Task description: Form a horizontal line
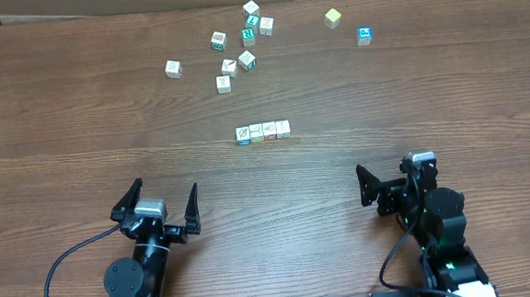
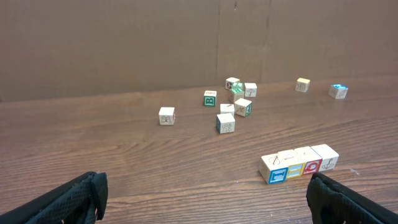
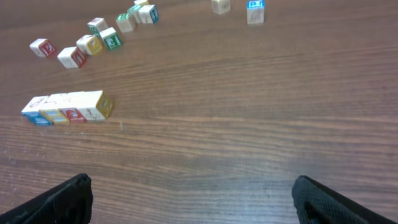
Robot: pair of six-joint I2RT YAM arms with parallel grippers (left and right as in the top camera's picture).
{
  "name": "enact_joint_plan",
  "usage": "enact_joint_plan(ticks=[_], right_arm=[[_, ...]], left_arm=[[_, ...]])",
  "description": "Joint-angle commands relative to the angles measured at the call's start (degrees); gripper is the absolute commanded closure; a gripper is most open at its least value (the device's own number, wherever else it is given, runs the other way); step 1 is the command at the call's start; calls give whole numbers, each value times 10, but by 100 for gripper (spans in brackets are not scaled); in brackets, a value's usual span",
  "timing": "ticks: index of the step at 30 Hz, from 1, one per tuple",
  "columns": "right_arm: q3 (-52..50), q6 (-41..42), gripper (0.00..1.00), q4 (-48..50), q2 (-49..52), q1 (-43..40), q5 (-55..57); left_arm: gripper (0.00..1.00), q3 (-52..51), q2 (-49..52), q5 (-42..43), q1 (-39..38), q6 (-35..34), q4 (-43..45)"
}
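The right gripper (image 3: 189, 186), jaws spread wide, hangs over a wooden table (image 3: 249, 124) where a row of four picture cubes (image 3: 68, 107) sits edge to edge, loose cubes (image 3: 93, 42) scattered beyond.

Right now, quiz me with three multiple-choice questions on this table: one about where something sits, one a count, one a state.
1. Where does the row of cubes lie relative to the loose cubes?
A. Nearer the arms
B. Farther from the arms
C. Mixed in among them

2. How many cubes make up the row?
A. Two
B. Four
C. Six

3. How do the jaws of the left arm and right arm stand?
A. Both shut on a cube
B. Both open, holding nothing
C. One open, one shut

Answers:
1 A, the row sits alone on the arms' side of the scatter.
2 B, the left wrist view shows four cubes touching edge to edge.
3 B, each wrist view shows its jaws wide apart with nothing between them.
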Motion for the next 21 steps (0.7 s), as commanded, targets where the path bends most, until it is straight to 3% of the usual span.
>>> enact_joint_plan(ticks=[1,14,21], right_arm=[[-4,-2,0,-26,-44,-2,-3],[-4,-2,0,-195,-245,-2,-3],[-4,-2,0,-200,-328,-2,-3]], left_arm=[[0,-2,-7,-4,-4,10,-2],[1,-2,-7,-4,-4,10,-2],[0,-2,-7,-4,-4,10,-2]])
